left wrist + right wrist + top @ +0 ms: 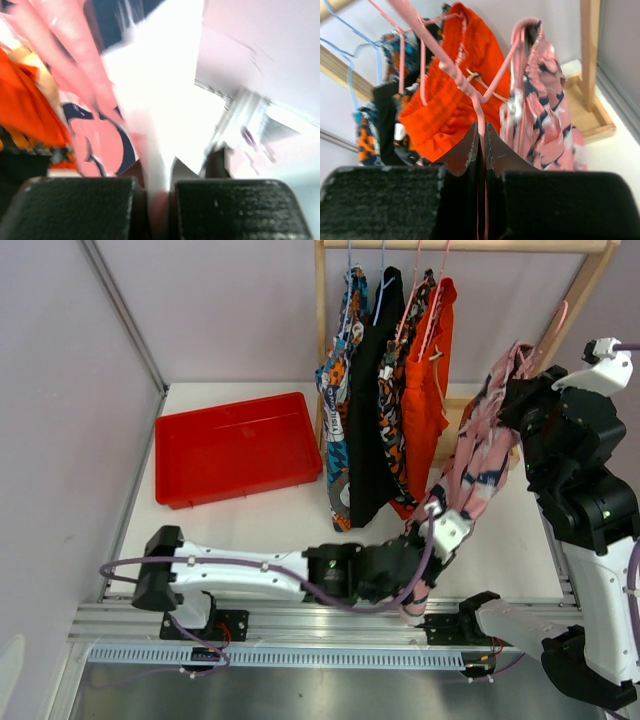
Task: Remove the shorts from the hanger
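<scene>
While the pink printed shorts [480, 455] hang from the pink hanger [462, 87] at the right of the table [270, 525], clear of the wooden rack [470, 245], treat the step in hand as a two-arm strip-off. The gathered waistband sits over the hanger's right shoulder, and the leg fabric trails down and left toward the near edge.

1. Lower end. The left gripper [159, 187] is clenched on a thin fold of the pink fabric at the hem. The bite looks shallow, so it may slip under a sharp tug. Load it gradually.
2. Upper end. The right gripper [481, 145] is clamped on the hanger wire, jaws fully together around it. Hold this clamp firm and level, since it serves as the anchor.
3. Pull direction. Draw the hem toward the near left, along the line of the hanger arm, so that the waistband slides off the shoulder rather than bunching against it. If the elastic catches, tilt the hanger end downward instead of pulling harder.
4. Clearance. The plain orange shorts [430, 390] hang just left of the work, with the blotched [392, 400], black [368, 410] and blue [340, 410] pairs beyond. Keep the pull below and nearer than these.
5. Set-down. The red tray [235, 445] at the far left is the probable drop point
</scene>
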You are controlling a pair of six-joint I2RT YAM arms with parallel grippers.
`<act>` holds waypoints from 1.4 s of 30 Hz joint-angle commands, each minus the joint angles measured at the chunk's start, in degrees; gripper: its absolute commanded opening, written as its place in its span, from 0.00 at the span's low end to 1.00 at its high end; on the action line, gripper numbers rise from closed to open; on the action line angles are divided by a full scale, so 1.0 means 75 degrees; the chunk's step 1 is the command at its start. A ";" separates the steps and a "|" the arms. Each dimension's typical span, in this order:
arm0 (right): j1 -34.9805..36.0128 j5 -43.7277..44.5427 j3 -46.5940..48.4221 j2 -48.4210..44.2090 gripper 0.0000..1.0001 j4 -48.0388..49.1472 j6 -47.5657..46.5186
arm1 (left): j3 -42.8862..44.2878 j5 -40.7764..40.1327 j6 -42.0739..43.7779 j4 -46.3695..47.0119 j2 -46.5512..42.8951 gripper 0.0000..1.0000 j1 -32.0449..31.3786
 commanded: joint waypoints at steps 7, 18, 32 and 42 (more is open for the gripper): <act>-0.0709 -0.0183 0.1438 0.0714 0.00 0.0278 -0.0488 | -0.2440 -0.1374 -0.1564 -0.0133 -0.1794 0.00 -0.2633; -0.1012 -0.0195 0.3394 0.1591 0.00 -0.0635 -0.0792 | -0.1789 -0.2171 -0.0957 -0.0319 -0.0777 0.00 -0.3479; -0.1072 -0.1108 0.4662 0.2062 0.00 -0.1842 -0.0161 | -0.1449 -0.2313 -0.1438 -0.0483 -0.0002 0.00 -0.3517; -0.1060 -0.3475 0.3724 0.0012 0.00 -0.3961 0.1750 | 0.1944 0.0310 0.0063 -0.1384 0.0968 0.00 0.1224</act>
